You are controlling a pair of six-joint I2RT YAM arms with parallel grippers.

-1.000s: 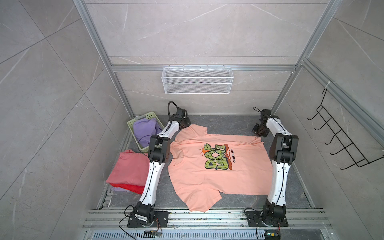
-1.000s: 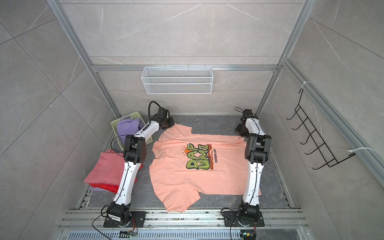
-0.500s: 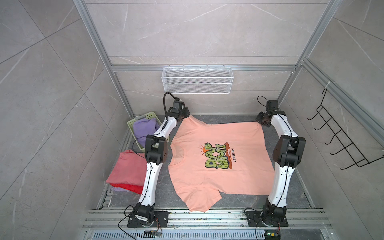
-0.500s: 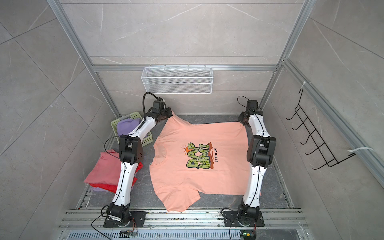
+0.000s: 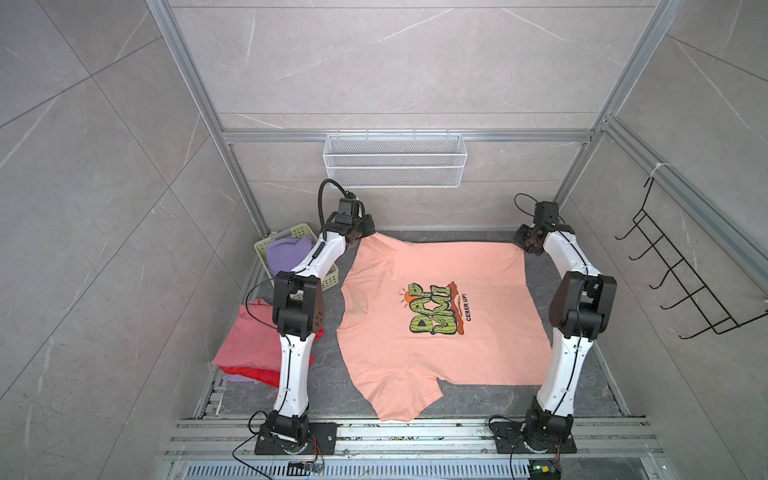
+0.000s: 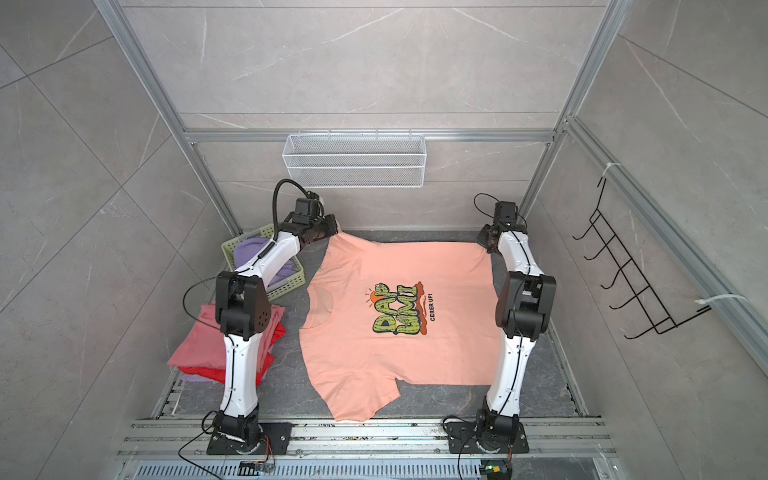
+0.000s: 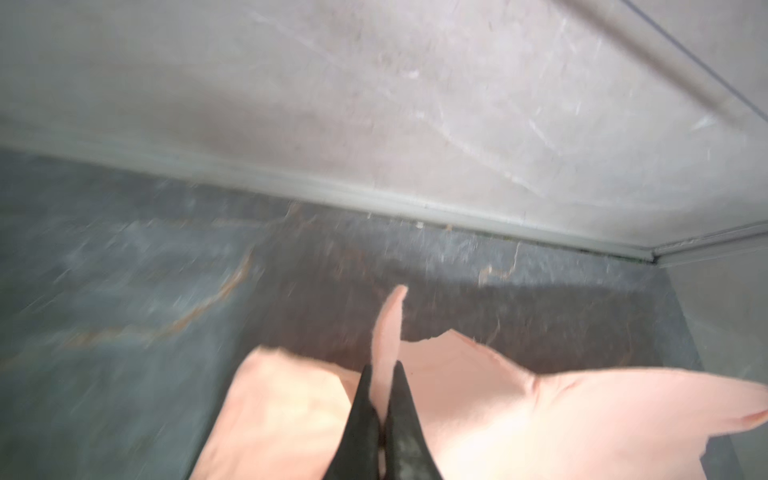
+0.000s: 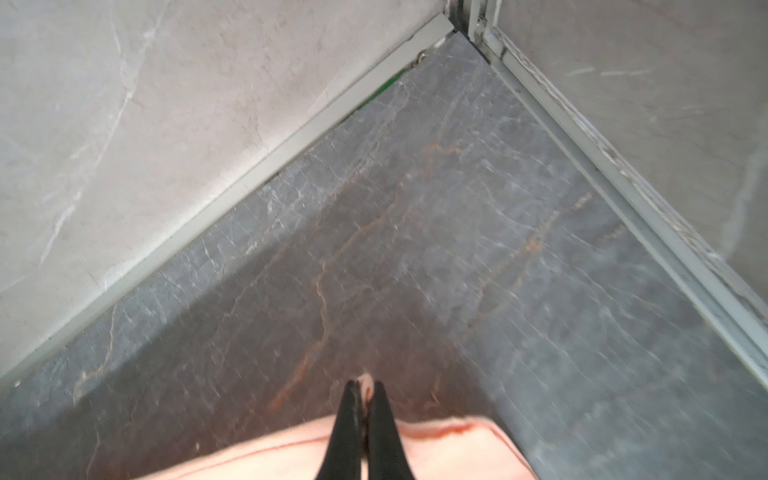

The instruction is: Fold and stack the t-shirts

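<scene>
A peach-pink t-shirt (image 5: 436, 316) (image 6: 399, 316) with a green-orange print lies spread face up on the dark floor, its collar toward the left. My left gripper (image 5: 366, 233) (image 6: 332, 227) (image 7: 383, 368) is shut on its far left corner, a tongue of cloth sticking out between the fingers. My right gripper (image 5: 520, 244) (image 6: 483, 241) (image 8: 365, 384) is shut on its far right corner. Both corners are held up near the back wall. A folded stack sits at the left: dusty rose t-shirt (image 5: 249, 336) over a red t-shirt (image 5: 253, 373). A lavender t-shirt (image 5: 286, 251) fills the basket.
The pale green basket (image 5: 328, 282) stands at the back left beside my left arm. A white wire shelf (image 5: 395, 160) hangs on the back wall above. Black hooks (image 5: 681, 282) hang on the right wall. Aluminium rails (image 5: 415, 432) run along the front.
Both grippers have pulled the shirt's far edge back toward the wall and apart. The rumpled upper half now lies stretched flat, with the print fully showing.
</scene>
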